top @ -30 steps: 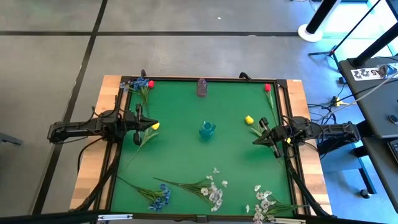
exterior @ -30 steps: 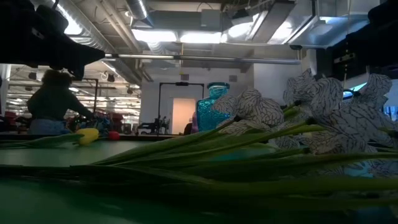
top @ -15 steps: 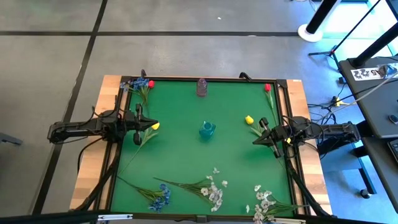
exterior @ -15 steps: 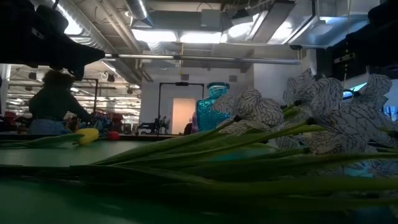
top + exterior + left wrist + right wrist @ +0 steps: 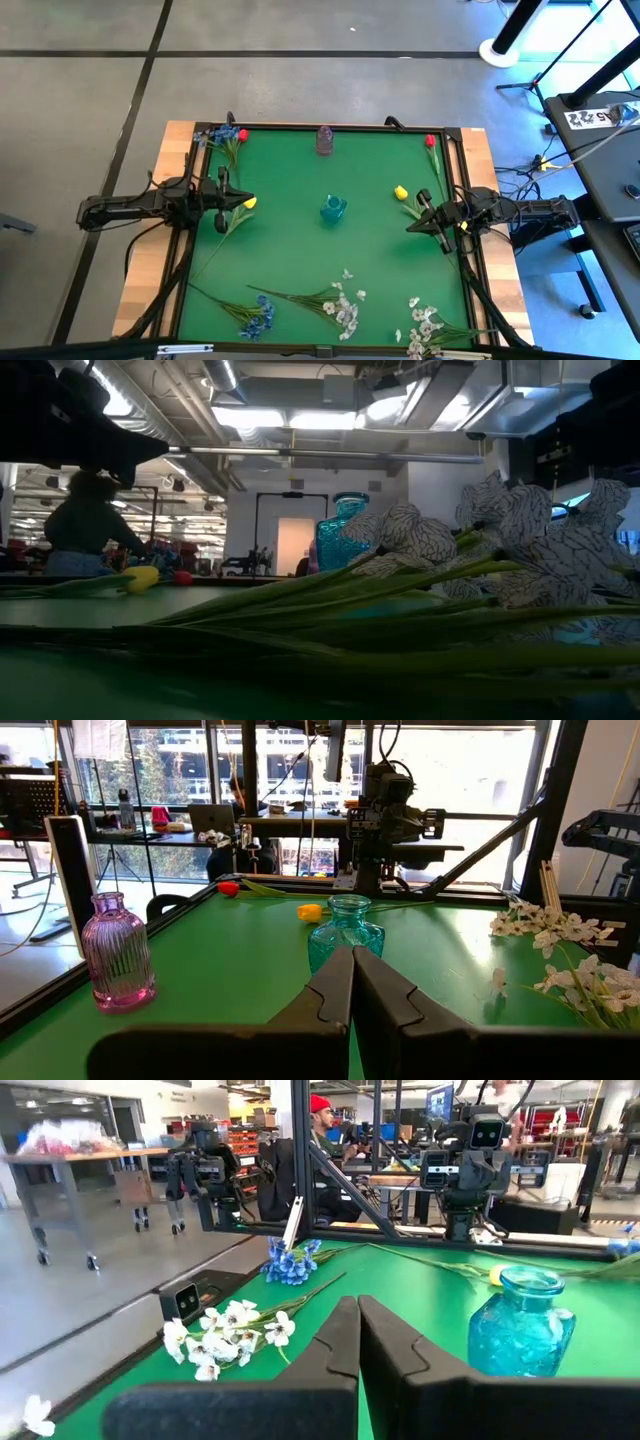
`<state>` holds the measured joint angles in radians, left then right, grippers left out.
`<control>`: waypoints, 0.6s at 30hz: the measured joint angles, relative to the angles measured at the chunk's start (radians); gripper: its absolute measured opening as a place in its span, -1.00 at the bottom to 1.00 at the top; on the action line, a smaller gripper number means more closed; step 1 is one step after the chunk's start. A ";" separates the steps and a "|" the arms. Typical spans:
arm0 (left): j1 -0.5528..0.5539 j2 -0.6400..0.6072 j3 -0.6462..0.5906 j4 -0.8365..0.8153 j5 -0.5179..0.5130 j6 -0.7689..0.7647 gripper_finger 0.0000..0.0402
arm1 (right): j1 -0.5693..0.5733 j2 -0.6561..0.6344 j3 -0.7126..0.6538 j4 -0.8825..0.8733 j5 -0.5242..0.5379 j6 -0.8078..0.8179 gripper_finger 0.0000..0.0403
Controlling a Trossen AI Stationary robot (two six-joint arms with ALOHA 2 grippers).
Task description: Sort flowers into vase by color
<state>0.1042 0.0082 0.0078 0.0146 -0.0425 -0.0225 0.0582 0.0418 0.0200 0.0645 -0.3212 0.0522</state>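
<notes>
A teal glass vase (image 5: 333, 208) stands at the table's middle and a purple ribbed vase (image 5: 325, 140) at the far edge. Flowers lie flat on the green mat: blue blooms (image 5: 222, 133) and a red bud (image 5: 243, 135) far left, a yellow tulip (image 5: 249, 203) by the left arm, another yellow tulip (image 5: 400, 192) and a red bud (image 5: 431, 141) at the right, blue blooms (image 5: 258, 320) and white sprays (image 5: 345, 305) (image 5: 425, 325) along the near edge. My left gripper (image 5: 352, 952) at the left edge and my right gripper (image 5: 357, 1302) at the right edge are shut, level, holding nothing.
A raised dark frame (image 5: 466, 215) borders the mat, with wooden strips (image 5: 150, 280) outside it. In the low view the white sprays (image 5: 520, 530) fill the foreground in front of the teal vase (image 5: 345, 535). A person (image 5: 85, 525) sits in the room beyond the table.
</notes>
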 joint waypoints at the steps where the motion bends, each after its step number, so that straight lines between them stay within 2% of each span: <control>1: 0.000 0.000 0.000 0.000 0.000 0.000 -1.00 | 0.000 0.000 0.000 0.006 0.014 0.032 -1.00; 6: 0.000 0.000 0.000 0.000 0.000 0.000 -1.00 | 0.000 0.000 -0.001 0.045 0.015 0.248 -1.00; 8: 0.000 0.000 0.000 0.000 0.000 0.000 -1.00 | 0.001 0.000 -0.001 0.073 0.074 0.264 -1.00; 11: 0.000 0.000 0.000 0.000 0.000 0.000 -1.00 | 0.001 0.000 -0.001 0.111 0.163 0.381 -1.00; 15: 0.000 0.000 0.000 0.000 0.000 0.000 -1.00 | 0.001 0.026 0.000 0.187 0.084 0.424 -1.00; 18: 0.000 0.000 0.000 0.000 0.000 0.000 -1.00 | 0.001 0.090 0.000 0.169 0.115 0.436 -1.00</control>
<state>0.1043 0.0083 0.0078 0.0146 -0.0425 -0.0227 0.0597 0.1313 0.0196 0.2339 -0.2067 0.4880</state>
